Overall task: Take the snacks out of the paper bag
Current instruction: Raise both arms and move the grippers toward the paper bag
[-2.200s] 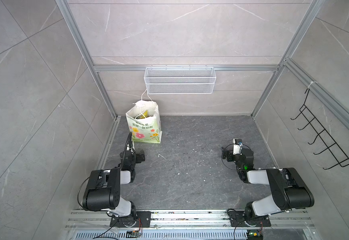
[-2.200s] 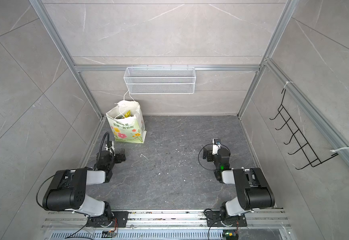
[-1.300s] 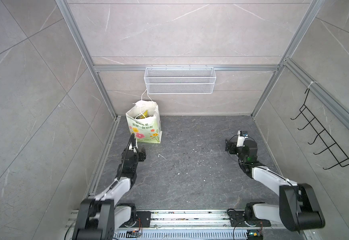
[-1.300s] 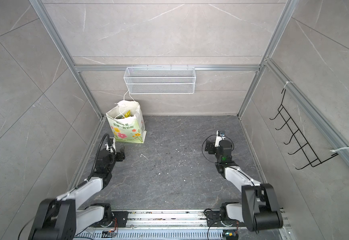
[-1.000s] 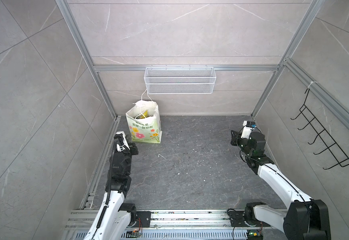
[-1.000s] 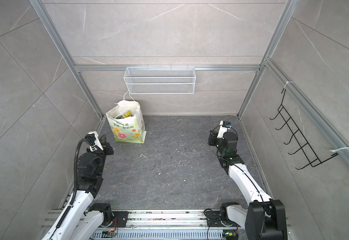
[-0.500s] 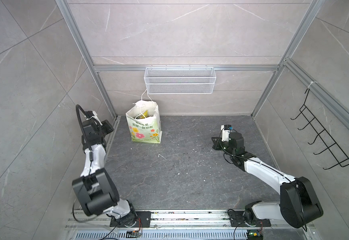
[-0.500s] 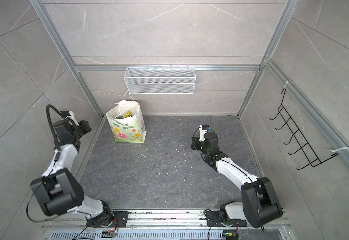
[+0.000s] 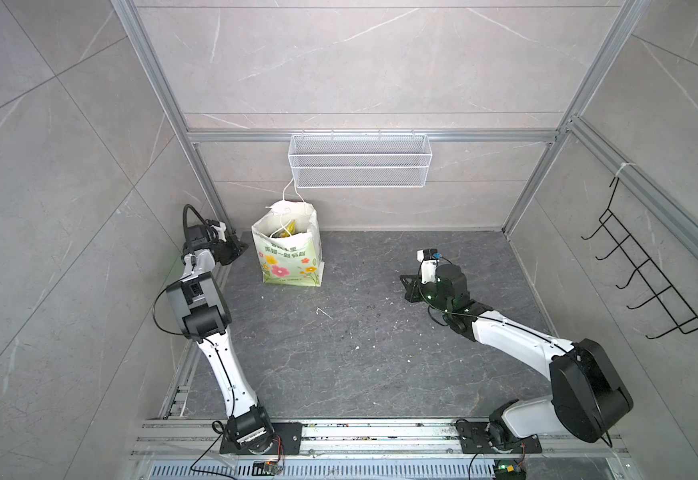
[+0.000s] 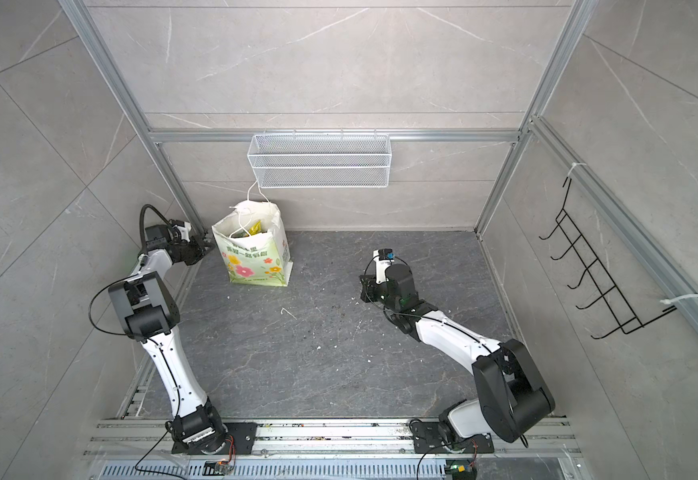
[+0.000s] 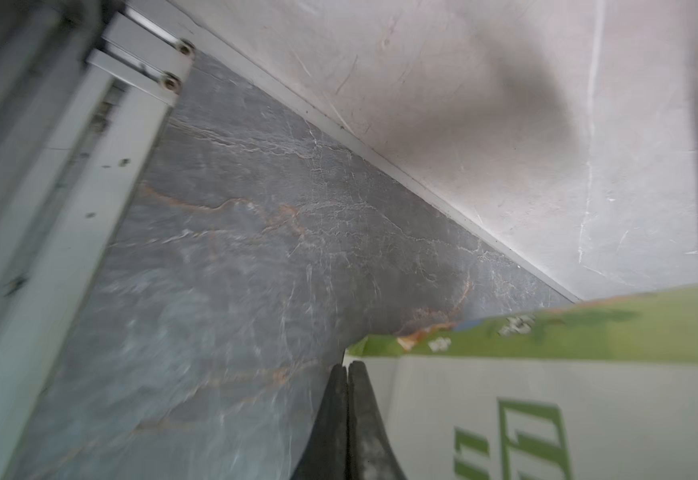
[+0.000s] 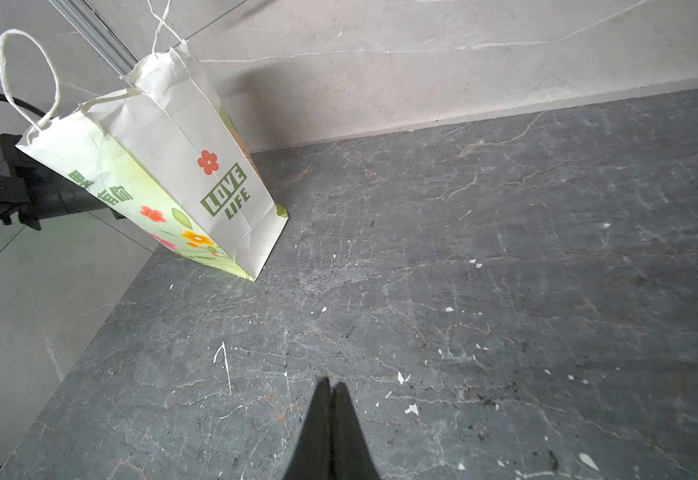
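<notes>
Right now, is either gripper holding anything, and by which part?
Nothing is held: left gripper shut beside the paper bag; right gripper shut above the floor.

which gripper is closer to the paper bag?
The left gripper, shut, right beside the paper bag; the right gripper is well apart, out over the floor.

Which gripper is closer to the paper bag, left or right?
Left. The left gripper sits close beside the paper bag, on its wall side; the right gripper is well away across the floor.
</notes>
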Controlling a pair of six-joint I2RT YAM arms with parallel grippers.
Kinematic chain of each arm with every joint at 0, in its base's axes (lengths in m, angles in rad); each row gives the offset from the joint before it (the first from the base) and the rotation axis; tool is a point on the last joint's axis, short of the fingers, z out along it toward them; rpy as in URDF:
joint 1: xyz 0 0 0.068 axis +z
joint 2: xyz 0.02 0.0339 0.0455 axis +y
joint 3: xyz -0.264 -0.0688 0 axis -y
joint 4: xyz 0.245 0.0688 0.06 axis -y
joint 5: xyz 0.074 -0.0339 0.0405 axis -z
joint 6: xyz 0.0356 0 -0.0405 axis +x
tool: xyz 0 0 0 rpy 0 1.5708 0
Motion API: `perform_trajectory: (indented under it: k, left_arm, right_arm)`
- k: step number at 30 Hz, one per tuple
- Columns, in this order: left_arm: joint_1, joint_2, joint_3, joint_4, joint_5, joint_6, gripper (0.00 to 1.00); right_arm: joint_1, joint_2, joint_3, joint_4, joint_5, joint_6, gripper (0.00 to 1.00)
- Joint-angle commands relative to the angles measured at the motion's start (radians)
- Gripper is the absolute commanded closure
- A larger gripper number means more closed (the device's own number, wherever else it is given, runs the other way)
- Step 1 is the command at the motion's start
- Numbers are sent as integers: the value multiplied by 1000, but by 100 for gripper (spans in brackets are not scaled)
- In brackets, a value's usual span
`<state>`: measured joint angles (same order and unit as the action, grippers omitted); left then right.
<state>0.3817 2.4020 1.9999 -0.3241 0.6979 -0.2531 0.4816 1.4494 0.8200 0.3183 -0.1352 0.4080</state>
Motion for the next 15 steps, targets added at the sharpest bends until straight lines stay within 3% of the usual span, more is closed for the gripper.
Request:
perform_trajectory:
  k: [1,7,15]
  left_arm:
    - [-37,88,118,-81,82,29,100]
    - [-66,212,259,-110,110,-1,100]
    - [-99,227,239,-115,161,20,100]
  right_arm:
    - [14,24,40,45,6,11,94]
    - [23,17,47,61,12,12,94]
    - [25,-18,35,49,31,-6,91]
